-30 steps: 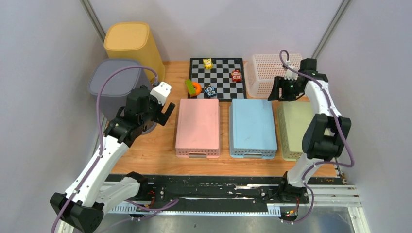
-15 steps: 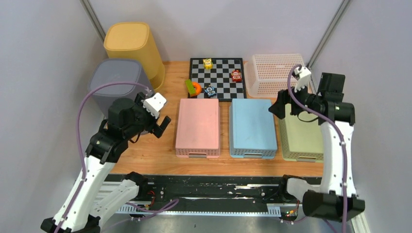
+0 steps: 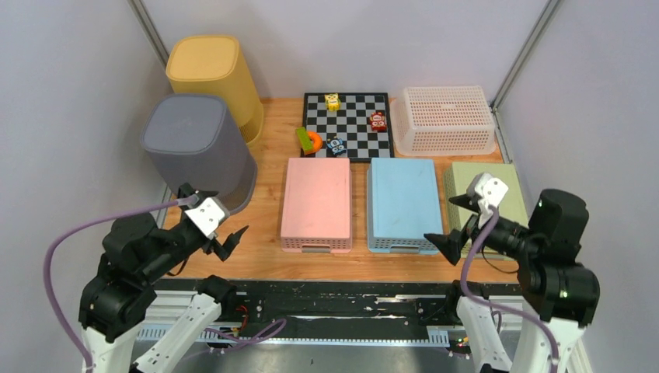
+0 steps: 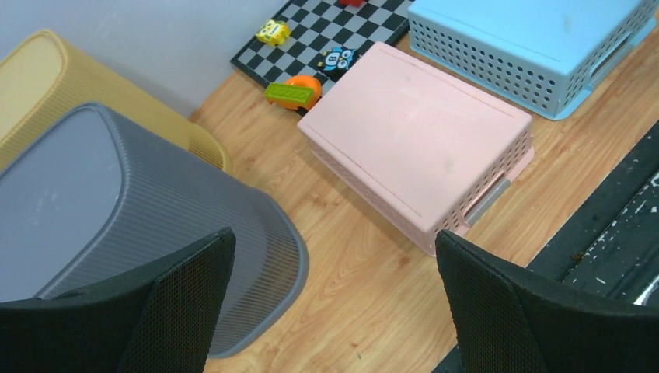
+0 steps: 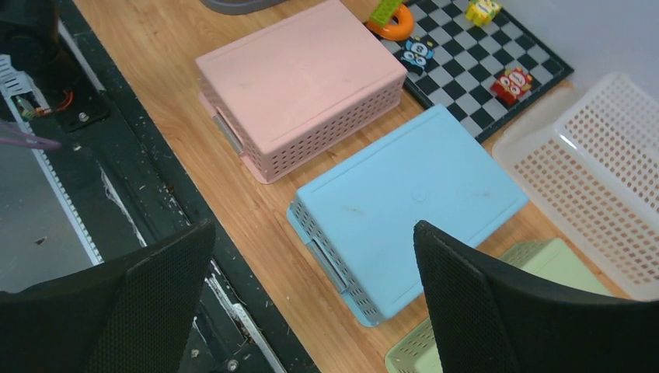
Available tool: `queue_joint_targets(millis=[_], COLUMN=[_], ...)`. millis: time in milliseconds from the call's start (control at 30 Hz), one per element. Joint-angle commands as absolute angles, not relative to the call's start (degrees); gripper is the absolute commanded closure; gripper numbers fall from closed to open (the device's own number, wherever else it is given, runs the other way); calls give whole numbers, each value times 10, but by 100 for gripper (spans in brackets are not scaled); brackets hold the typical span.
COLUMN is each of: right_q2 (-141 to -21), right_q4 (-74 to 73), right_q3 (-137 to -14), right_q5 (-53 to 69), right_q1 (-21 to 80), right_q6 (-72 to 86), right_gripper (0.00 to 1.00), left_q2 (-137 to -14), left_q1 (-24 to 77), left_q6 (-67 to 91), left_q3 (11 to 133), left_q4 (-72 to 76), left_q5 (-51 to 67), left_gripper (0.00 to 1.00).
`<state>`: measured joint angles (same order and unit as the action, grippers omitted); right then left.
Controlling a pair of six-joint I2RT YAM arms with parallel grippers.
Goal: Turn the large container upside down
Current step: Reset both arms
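Your left end effector (image 4: 332,237) and right end effector (image 5: 315,229) are spread wide, holding nothing. The white basket (image 3: 443,118) sits bottom-up at 1 o'clock on the table (image 3: 264,241).

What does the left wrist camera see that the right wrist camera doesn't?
Only the left wrist view shows the yellow bin. Only the right wrist view shows the white basket and a corner of the green box. Both show the pink box, the blue box and the checkerboard. The grey bin looks big in the left view but is just a sliver at the top of the right view.
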<state>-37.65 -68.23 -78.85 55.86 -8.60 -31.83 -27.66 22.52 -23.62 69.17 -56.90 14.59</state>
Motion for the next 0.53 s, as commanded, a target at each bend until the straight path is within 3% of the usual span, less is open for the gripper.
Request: queue_joint_targets(millis=[0, 233, 500], right_q2=[-326, -311, -311], right_q4=[-749, -916, -918], right_q3=[-794, -830, -823], right_q5=[637, 742, 759], right_q1=[-82, -81, -83], right_q6=[-374, -529, -529], right_gripper=[0, 0, 0], left_q2=[-245, -236, -234], left_q1=[214, 200, 193], left_q6=[-233, -226, -218], left_q3=[704, 707, 696], left_q4=[-610, -613, -606], left_q5=[144, 162, 173], left_gripper=[0, 0, 0])
